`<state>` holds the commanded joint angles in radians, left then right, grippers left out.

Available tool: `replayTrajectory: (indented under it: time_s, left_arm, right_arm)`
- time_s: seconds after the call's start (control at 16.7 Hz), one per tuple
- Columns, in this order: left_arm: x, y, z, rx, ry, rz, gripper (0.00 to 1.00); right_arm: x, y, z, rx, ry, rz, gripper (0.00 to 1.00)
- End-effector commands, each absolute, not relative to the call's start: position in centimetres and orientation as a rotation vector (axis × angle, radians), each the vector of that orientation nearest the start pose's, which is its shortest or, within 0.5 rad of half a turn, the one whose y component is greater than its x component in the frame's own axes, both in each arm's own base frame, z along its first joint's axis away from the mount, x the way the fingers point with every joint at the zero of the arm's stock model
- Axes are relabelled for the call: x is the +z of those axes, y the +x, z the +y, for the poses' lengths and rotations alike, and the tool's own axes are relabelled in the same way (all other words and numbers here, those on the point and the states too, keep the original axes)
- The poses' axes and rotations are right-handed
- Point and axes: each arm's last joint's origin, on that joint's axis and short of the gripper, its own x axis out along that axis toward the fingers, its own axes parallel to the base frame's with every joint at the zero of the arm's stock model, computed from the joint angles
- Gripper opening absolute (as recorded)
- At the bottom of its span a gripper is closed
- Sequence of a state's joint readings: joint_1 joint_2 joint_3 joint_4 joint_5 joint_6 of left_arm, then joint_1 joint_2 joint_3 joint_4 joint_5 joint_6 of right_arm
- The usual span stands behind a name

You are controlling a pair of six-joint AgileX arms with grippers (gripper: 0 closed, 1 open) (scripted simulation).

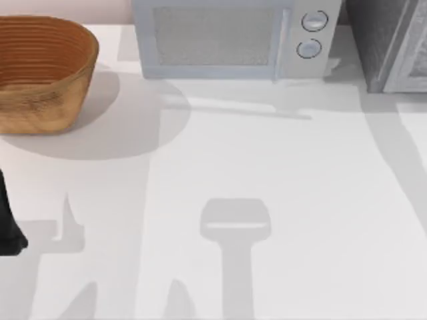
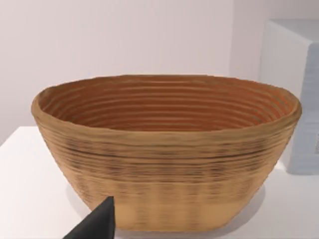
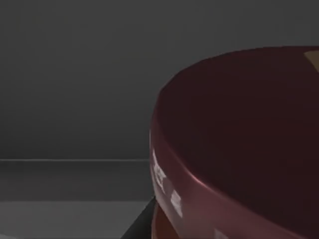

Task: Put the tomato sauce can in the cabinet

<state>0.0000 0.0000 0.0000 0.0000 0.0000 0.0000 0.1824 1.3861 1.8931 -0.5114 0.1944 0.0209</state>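
The tomato sauce can (image 3: 239,149) looms very close in the right wrist view, its dark maroon top and red band tilted toward the camera. My right gripper (image 3: 149,226) is shut on it, with a dark fingertip (image 3: 139,224) against the can's side. Plain dark grey surfaces lie behind and under the can. The cabinet (image 1: 383,40), dark grey and speckled with a lighter framed door panel (image 1: 415,53), stands at the table's back right corner. My left arm (image 1: 10,227) is parked at the left edge, and a dark tip of my left gripper (image 2: 97,221) faces the basket.
A woven brown basket (image 1: 40,100) sits at the back left, seen side-on as the basket (image 2: 164,164) in the left wrist view. A pale microwave (image 1: 227,37) with two round knobs stands at the back middle. Arm shadows fall across the white table (image 1: 300,200).
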Motion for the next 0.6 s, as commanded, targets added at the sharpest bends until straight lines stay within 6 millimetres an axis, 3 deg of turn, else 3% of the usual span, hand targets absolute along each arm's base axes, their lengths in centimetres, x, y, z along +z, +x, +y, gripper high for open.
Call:
replayTrajectory:
  time_s: [0.6]
  left_arm:
    - [16.0,10.6,-0.1,0.000,0.000,0.000,1.00]
  right_arm:
    - [51.5,37.9,4.8,0.003,0.003,0.010,0.00]
